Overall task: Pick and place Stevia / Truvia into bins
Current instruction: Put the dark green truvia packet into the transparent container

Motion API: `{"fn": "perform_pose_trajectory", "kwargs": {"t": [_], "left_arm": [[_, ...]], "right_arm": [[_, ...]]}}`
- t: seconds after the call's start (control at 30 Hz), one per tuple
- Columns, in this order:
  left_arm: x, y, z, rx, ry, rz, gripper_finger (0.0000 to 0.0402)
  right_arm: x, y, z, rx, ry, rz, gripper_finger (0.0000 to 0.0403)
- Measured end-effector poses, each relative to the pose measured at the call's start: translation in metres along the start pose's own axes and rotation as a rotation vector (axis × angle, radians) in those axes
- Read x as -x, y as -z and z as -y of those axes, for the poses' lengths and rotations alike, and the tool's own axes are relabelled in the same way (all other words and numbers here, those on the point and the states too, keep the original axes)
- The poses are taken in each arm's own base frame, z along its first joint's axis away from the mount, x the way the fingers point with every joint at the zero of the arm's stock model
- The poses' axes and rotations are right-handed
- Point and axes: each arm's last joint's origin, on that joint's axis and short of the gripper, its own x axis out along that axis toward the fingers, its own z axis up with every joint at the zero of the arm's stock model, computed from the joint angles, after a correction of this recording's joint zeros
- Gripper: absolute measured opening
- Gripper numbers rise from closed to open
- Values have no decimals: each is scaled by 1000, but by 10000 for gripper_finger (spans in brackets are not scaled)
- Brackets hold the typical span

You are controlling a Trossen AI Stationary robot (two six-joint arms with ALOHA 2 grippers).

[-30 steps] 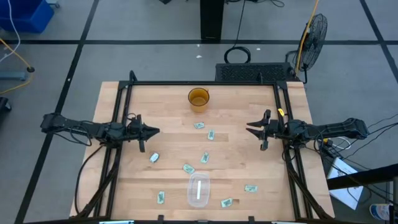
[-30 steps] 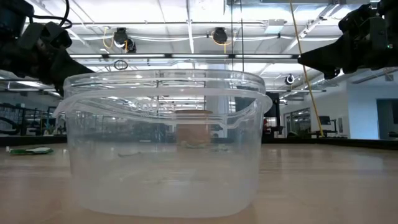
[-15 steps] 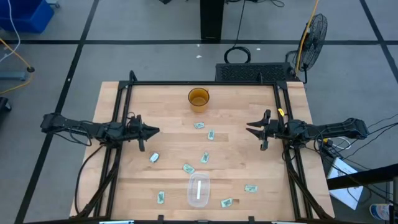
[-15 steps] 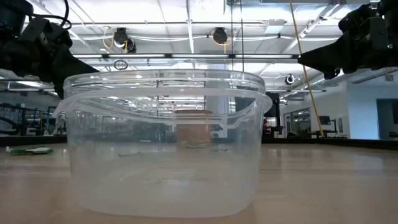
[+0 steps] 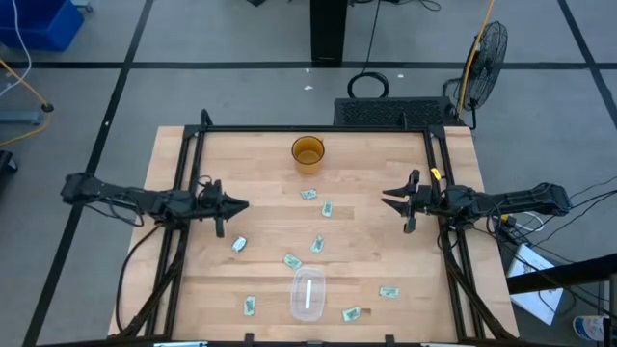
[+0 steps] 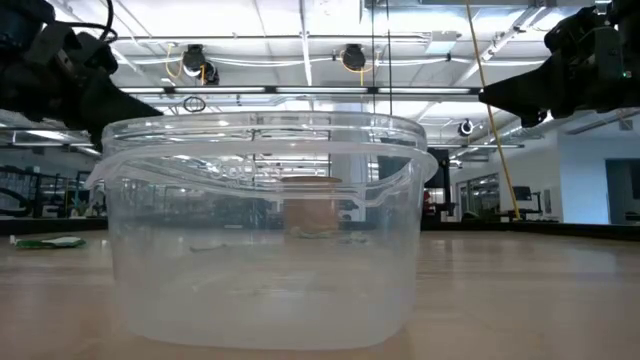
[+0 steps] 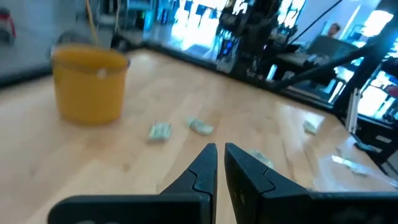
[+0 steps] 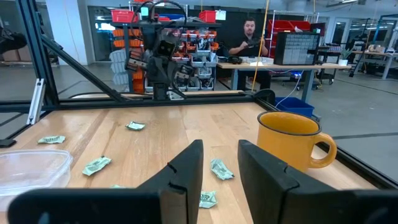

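Observation:
Several pale green and white sachets (image 5: pixel 317 244) lie flat and scattered on the wooden table, between the amber cup and the near edge. The clear rounded bin (image 5: pixel 308 295) stands near the table's near edge and fills the low view (image 6: pixel 260 240). A pale strip shows inside it; I cannot tell what it is. My left gripper (image 5: pixel 243 204) hovers shut at the left side, pointing toward the middle. My right gripper (image 5: pixel 387 200) hovers open at the right side, also pointing inward. Sachets (image 7: pixel 160 130) show ahead of the left fingers, and others (image 8: pixel 219 169) ahead of the right fingers.
An amber cup (image 5: pixel 308 152) stands near the far edge at the middle. A black frame (image 5: pixel 318 128) runs along the far, left and right sides of the table. A person (image 8: pixel 249 37) sits at a desk far beyond the table.
My left gripper has shifted a little toward the table's right, toward the middle. The right arm, sachets and bin have stayed put.

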Motion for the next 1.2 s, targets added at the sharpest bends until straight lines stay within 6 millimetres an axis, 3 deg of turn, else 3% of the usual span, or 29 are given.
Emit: {"fn": "perform_pose_trajectory", "kwargs": {"t": [0.2,0.5,0.7,0.93,1.2], "left_arm": [[-4,0,3,-28,11,-79,35],[6,7,18,98,22,-643,35],[4,24,26,217,-82,-822,36],[-2,37,29,154,-123,-902,45],[-13,39,32,129,-138,-821,128]], "right_arm": [[0,-1,0,-15,0,12,95],[0,-3,0,-13,0,26,95],[0,-2,0,-6,0,24,94],[0,-2,0,-6,0,24,95],[0,-2,0,-31,0,23,95]]}}
